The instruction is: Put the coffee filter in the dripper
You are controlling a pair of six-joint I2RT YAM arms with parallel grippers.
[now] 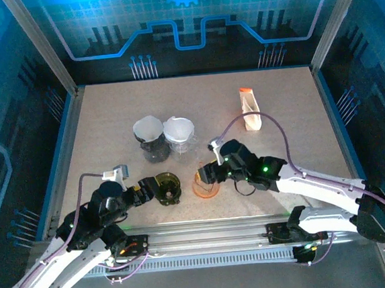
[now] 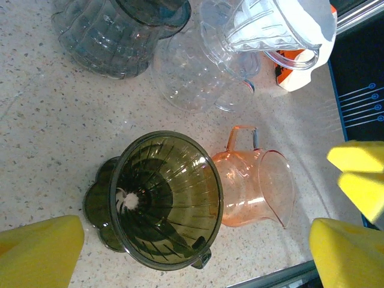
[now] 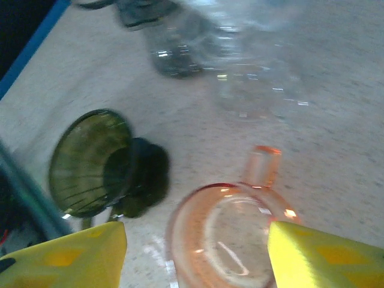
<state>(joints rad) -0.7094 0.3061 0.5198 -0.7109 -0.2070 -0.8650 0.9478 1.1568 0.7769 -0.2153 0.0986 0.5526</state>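
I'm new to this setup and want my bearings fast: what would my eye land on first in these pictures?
Three drippers and a jug in the middle: an olive-green dripper lies before the open jaws of the left gripper, and an orange jug beside it sits under the open jaws of the right gripper. Behind them a dark dripper and a clear dripper already hold white filters. What looks like a filter pack sits at the rear right.

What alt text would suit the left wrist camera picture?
A dark green see-through ribbed dripper faces the camera mouth-first, framed by the open left gripper's yellow fingertips, an orange see-through jug beside it. Behind: a smoky grey dripper and a clear dripper holding a white paper filter.
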